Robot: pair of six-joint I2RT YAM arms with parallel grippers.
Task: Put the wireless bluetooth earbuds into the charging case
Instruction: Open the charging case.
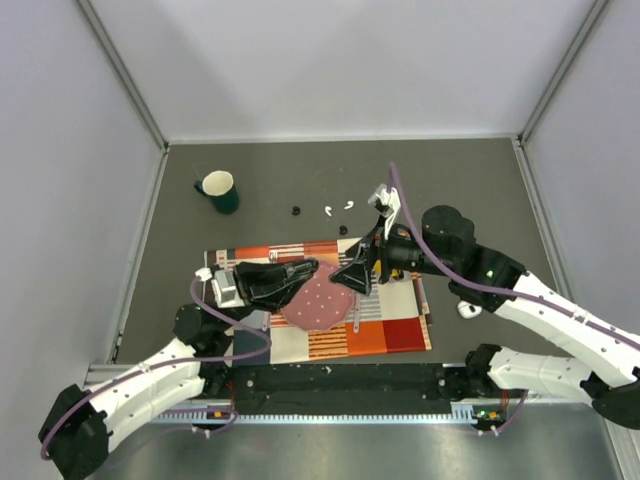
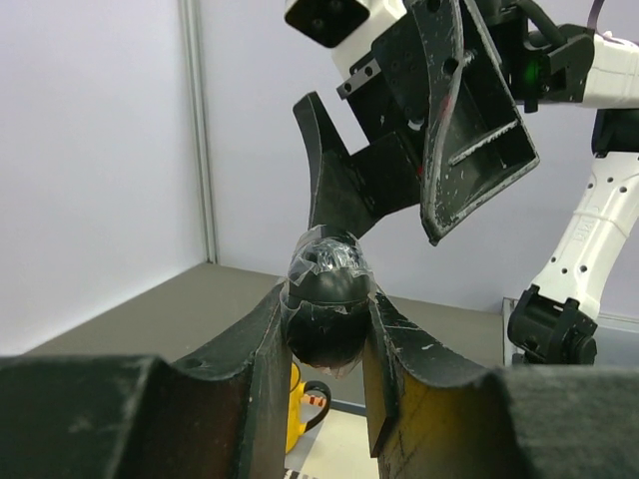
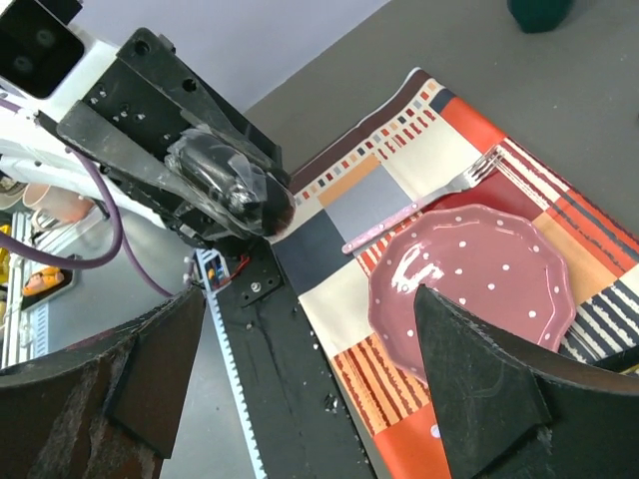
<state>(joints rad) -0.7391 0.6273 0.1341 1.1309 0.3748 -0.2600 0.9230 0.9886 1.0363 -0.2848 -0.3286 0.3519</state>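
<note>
Aloft, left pincer (image 1: 306,270) around black oval (image 2: 324,317)

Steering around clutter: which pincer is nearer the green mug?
Left. The left pincer hangs nearer the bases, right of the green mug; the right pincer is farther to the right.

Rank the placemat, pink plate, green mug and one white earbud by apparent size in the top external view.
Largest to smallest:
placemat
pink plate
green mug
earbud
</note>
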